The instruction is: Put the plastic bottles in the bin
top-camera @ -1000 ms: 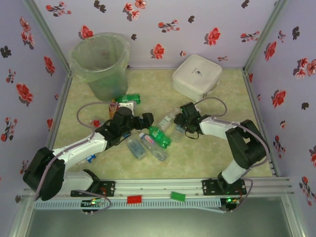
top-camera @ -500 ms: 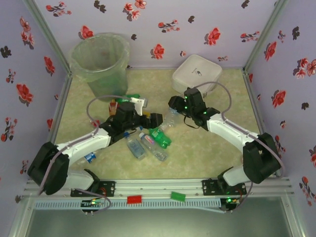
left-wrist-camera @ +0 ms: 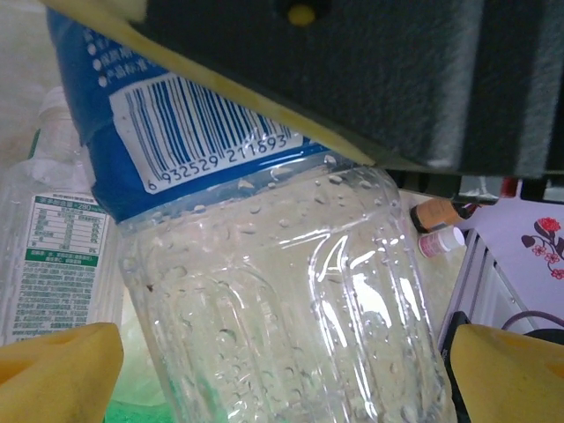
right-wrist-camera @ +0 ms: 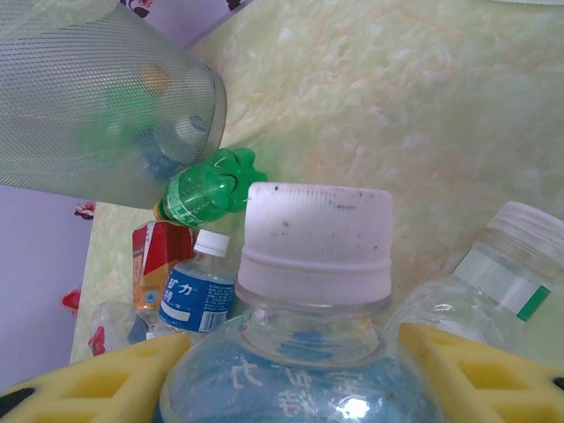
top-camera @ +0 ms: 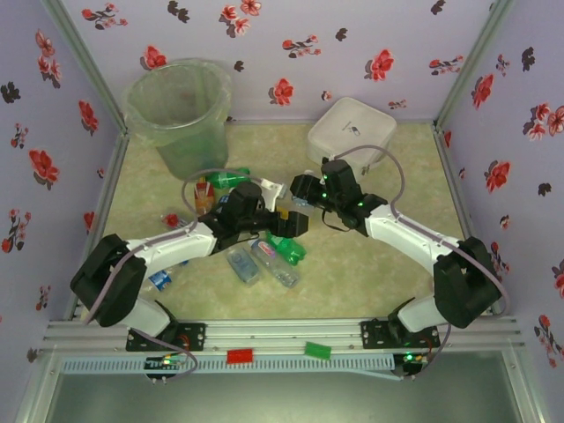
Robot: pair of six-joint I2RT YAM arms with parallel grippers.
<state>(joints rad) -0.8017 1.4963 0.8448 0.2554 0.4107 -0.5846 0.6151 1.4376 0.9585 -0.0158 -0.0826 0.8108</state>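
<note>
White-capped bottle [right-wrist-camera: 317,229] clamped in right claw [right-wrist-camera: 291,352]; left claw [left-wrist-camera: 282,352] gapes around blue-labelled bottle [left-wrist-camera: 264,264]; next, hand over from right claw to left

Left wrist: clear blue-label bottle [left-wrist-camera: 282,291] cut off top & bottom, cap end behind a black part [left-wrist-camera: 370,70] too close to ID. Left gripper [left-wrist-camera: 286,352] pads clipped at the bottom corners. Right wrist: bin [right-wrist-camera: 97,106] cropped top-left, contents blurred thru its mesh wall. White-cap bottle [right-wrist-camera: 317,256] body cut at bottom edge.
</note>
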